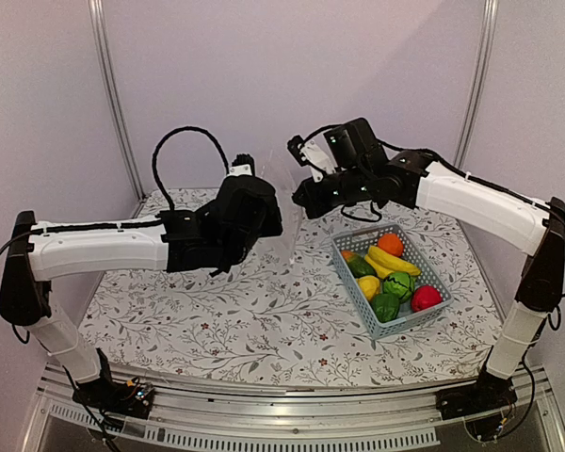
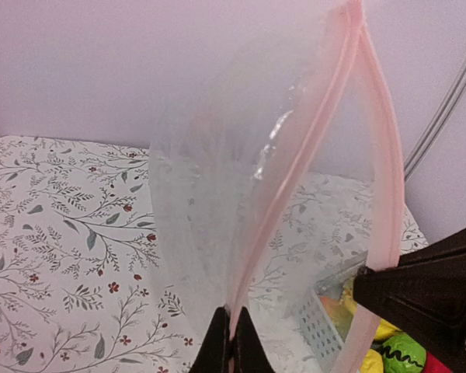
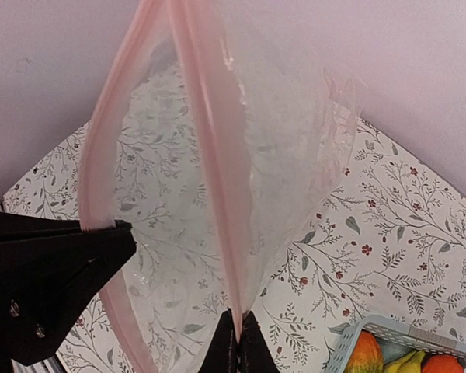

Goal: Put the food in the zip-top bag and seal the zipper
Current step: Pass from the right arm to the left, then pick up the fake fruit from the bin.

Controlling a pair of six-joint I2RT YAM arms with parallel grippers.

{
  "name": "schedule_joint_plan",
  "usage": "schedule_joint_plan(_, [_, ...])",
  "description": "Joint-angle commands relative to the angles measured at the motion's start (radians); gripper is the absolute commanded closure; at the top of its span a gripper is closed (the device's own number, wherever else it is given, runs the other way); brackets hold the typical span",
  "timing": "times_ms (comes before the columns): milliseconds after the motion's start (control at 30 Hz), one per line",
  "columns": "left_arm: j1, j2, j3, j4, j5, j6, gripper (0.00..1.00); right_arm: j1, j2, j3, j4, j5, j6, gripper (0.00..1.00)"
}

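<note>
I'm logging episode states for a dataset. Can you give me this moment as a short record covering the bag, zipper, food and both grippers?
zip-top bag: held in the air between the two arms; no food seen inside
zipper: its two pink strips are apart, so the mouth is open
food: orange, banana, apple and the rest lie in the basket
left gripper: shut on one strip
right gripper: shut on the other strip
stage: filling not yet begun

Clear zip-top bag [image 2: 210, 202] aloft, pink zipper [image 2: 314, 132] parted, food [image 1: 393, 262] heaped in basket [image 1: 402, 326]
</note>
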Motion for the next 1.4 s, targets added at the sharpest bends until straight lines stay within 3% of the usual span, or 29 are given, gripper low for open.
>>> schedule_joint_plan(0, [0.019, -0.027, -0.034, -0.011, -0.058, 0.028, 1.00, -0.016, -0.047, -0.054, 0.019, 0.216, 0.015, 1.00])
schedule_joint_plan(133, [0.017, -0.072, -0.063, -0.028, -0.055, 0.035, 1.00, -0.112, -0.057, -0.080, 0.024, 0.261, 0.083, 1.00])
schedule_joint_plan(267, [0.016, -0.099, -0.097, -0.016, -0.028, 0.027, 1.00, -0.155, -0.088, -0.085, 0.035, 0.208, 0.111, 1.00])
schedule_joint_plan(400, [0.016, -0.099, -0.099, 0.003, -0.015, 0.031, 1.00, -0.153, -0.110, -0.093, 0.044, 0.025, 0.071, 1.00])
schedule_joint_plan(467, [0.016, -0.098, -0.095, 0.023, -0.003, 0.059, 1.00, -0.153, -0.119, -0.103, 0.048, -0.154, 0.038, 1.00])
schedule_joint_plan(567, [0.014, -0.096, -0.079, 0.024, -0.004, 0.096, 1.00, -0.154, -0.140, -0.125, 0.045, -0.372, -0.031, 0.81])
schedule_joint_plan(700, [0.019, -0.108, -0.059, -0.011, -0.031, 0.150, 1.00, -0.155, -0.189, -0.131, 0.021, -0.492, -0.112, 0.63])
schedule_joint_plan(967, [0.063, -0.213, 0.024, -0.249, -0.043, 0.383, 1.00, -0.263, -0.393, -0.239, -0.012, -0.512, -0.249, 0.45])
schedule_joint_plan(1133, [0.096, -0.248, 0.144, -0.478, -0.038, 0.565, 1.00, -0.391, -0.467, -0.322, -0.108, -0.525, -0.328, 0.42])
schedule_joint_plan(1233, [0.097, -0.243, 0.166, -0.537, 0.070, 0.636, 1.00, -0.410, -0.494, -0.403, -0.173, -0.465, -0.443, 0.41])
schedule_joint_plan(1367, [0.096, -0.188, 0.148, -0.490, 0.256, 0.686, 1.00, -0.432, -0.523, -0.504, -0.206, -0.379, -0.528, 0.42])
